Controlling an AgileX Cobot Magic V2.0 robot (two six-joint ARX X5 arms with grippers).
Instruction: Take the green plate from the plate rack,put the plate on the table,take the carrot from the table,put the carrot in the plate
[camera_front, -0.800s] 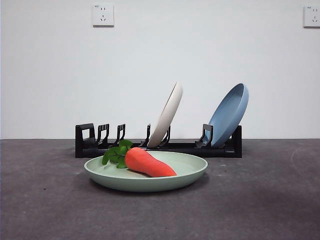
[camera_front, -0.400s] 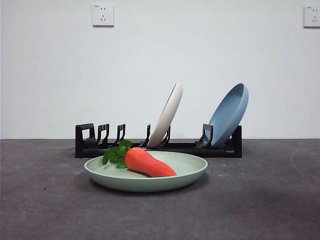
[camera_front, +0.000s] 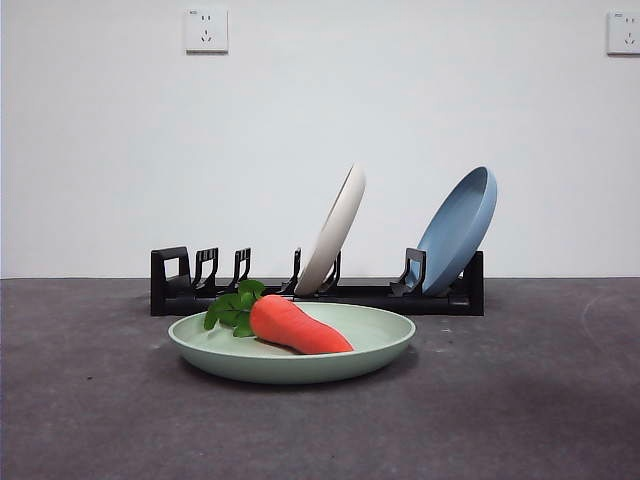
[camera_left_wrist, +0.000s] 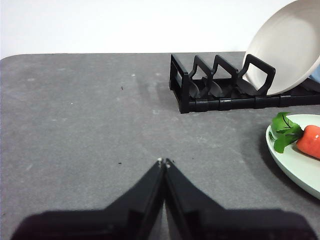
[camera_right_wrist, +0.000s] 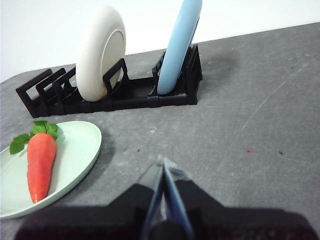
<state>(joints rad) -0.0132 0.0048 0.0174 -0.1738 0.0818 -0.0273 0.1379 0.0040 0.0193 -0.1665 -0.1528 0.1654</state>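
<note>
- We are seeing the green plate (camera_front: 292, 352) lying flat on the table (camera_front: 520, 400), just in front of the rack (camera_front: 317, 286) and toward its left half.
- The carrot (camera_front: 298, 326) is lying in the plate, its leaves pointing left and hanging over the plate's far-left rim, its tip pointing right and toward the near side.
- In the rack a cream plate (camera_front: 333, 231) is leaning near the middle and a blue plate (camera_front: 456, 230) is leaning at the right end; the slots on the left are holding nothing.
- We are finding the left gripper (camera_left_wrist: 164, 162) hovering over bare table left of the plate, well apart from it, its jaws pressed together with nothing between them.
- The right gripper (camera_right_wrist: 165, 162) is hovering over bare table right of the plate and nearer than the rack, its jaws likewise pressed together and holding nothing.
- Neither arm is showing in the front view.
</note>
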